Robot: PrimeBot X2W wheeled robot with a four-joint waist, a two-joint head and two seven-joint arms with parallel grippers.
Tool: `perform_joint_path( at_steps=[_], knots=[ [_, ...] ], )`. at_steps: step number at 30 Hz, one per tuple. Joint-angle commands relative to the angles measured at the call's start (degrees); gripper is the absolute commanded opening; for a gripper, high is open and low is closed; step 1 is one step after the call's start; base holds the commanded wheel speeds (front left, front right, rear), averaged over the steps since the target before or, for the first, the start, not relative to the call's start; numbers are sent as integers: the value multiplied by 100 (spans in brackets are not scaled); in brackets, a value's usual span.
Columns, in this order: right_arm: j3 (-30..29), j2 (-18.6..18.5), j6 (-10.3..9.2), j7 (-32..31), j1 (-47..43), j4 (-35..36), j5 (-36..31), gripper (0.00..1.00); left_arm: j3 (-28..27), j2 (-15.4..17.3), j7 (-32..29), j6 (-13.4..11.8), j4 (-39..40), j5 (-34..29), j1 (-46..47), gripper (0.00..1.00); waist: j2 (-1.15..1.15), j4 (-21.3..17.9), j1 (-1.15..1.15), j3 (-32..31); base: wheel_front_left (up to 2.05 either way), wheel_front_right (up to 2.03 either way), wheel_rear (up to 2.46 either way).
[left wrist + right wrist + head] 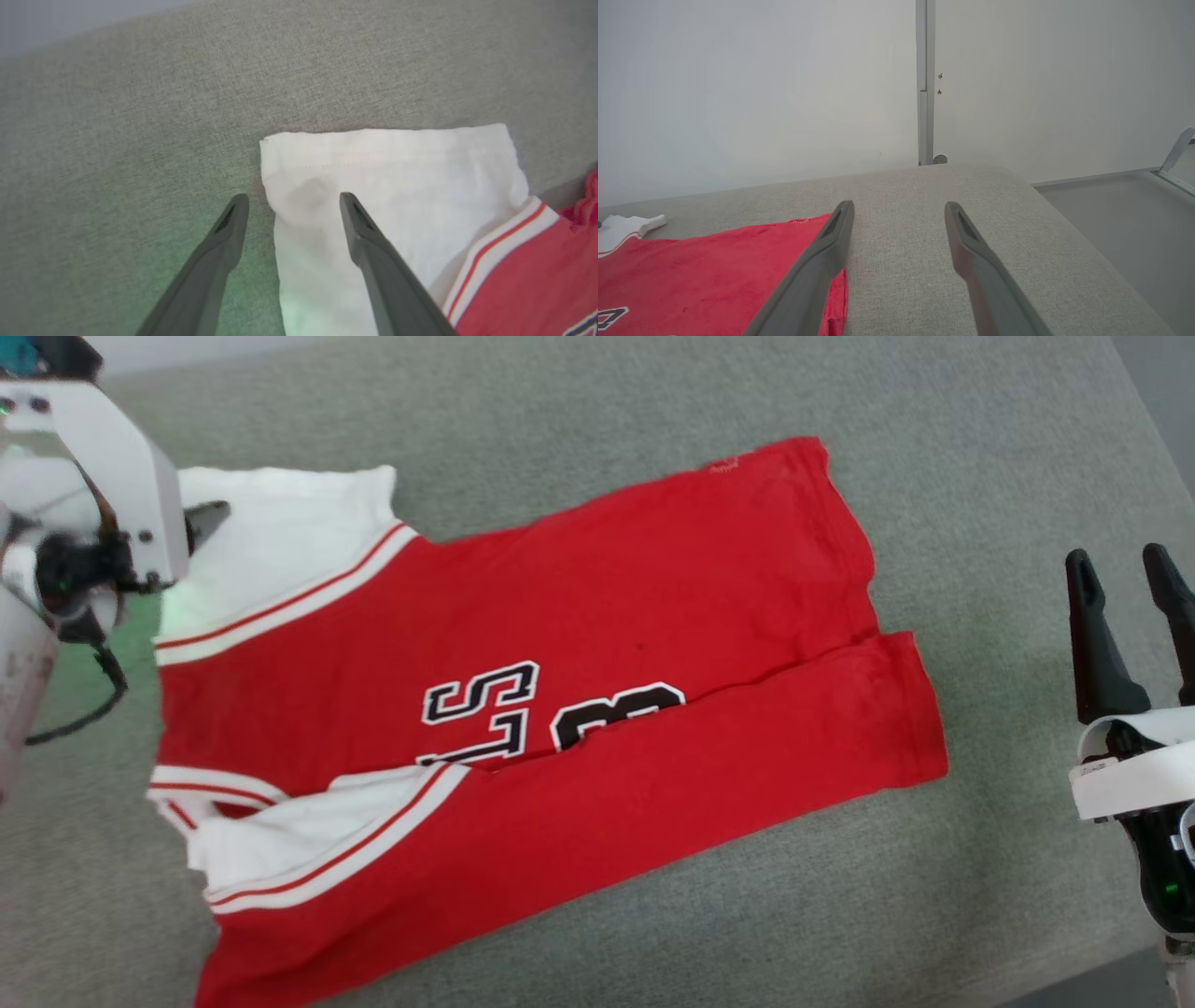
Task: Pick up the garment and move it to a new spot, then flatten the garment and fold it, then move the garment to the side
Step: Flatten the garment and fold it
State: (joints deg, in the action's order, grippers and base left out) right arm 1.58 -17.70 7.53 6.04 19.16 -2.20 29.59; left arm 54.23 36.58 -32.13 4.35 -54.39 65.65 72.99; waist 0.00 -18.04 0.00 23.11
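While lying half-folded on grey fabric surface (980,523): red jersey (597,644) at centre.
At 9 o'clock, left gripper (293,200), fingers apart over white sleeve (397,177) edge; at 3 o'clock, right gripper (1118,565), fingers apart, empty.

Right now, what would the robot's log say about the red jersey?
jersey: flat on grey table, near side folded partly over numerals | left jaws: open at white sleeve corner | right jaws: open, beside hem, holding nothing
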Motion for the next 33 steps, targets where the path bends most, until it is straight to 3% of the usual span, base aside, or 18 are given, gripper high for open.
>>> perform_joint_path(
  at_steps=[1, 6, 7, 8, 9, 10, 12, 17, 18, 22, 26, 33],
  knots=[
    [45, 5, -9, 9, 15, -6, 46, 100, 54, -46, -204, -20, -138, 0, 88, 100, 0, -238, 0, 262, 0, 0, 0],
    [83, -70, -9, -26, 122, 30, 71, 100, 227, -220, -739, -27, -516, -69, 239, 100, 0, -249, 0, 392, 0, 0, 0],
    [92, -87, -9, -38, 141, 45, 77, 100, 228, -273, -803, 12, -557, -24, 252, 78, 0, -221, 0, 404, 0, 0, 0],
    [92, -87, -9, -38, 141, 45, 77, 100, 228, -273, -803, 12, -557, -24, 252, 78, 0, -221, 0, 404, 0, 0, 0],
    [165, -149, -9, -111, 202, 84, 90, 100, 190, -413, -835, 86, -584, 76, 263, 29, 0, -145, 0, 428, 0, 0, 0],
    [242, -199, -9, -170, 276, 103, 82, 100, 171, -473, -828, 115, -598, 111, 273, 0, 0, -107, 0, 439, 0, 0, 0],
    [484, -335, -9, -408, 487, 118, 71, 100, 160, -535, -821, 163, -630, 136, 309, 0, 0, -31, 0, 457, 0, 0, 0],
    [1422, -844, -9, -1693, 1460, -244, 243, 100, 147, -656, -740, 263, -650, 178, 456, 0, 0, 201, 0, 530, 0, 0, 0],
    [1422, -844, -9, -1693, 1460, -244, 243, 100, 147, -656, -740, 263, -650, 178, 456, 0, 0, 201, 0, 530, 0, 0, 0],
    [2132, -1210, -9, -2804, 2445, -864, 463, 100, 193, -829, -642, 299, -558, 147, 623, 0, 0, 440, 0, 648, 0, 0, 0],
    [2468, -1291, -9, -3656, 3395, -1724, 715, 100, 244, -976, -606, 323, -461, 162, 762, 0, 0, 657, 0, 801, 0, 0, 0],
    [2814, -1054, -9, -4504, 4442, -3121, 1100, 100, 430, -1062, -551, 312, -143, 189, 857, 0, 0, 916, 0, 991, 0, 0, 0]
  ],
)
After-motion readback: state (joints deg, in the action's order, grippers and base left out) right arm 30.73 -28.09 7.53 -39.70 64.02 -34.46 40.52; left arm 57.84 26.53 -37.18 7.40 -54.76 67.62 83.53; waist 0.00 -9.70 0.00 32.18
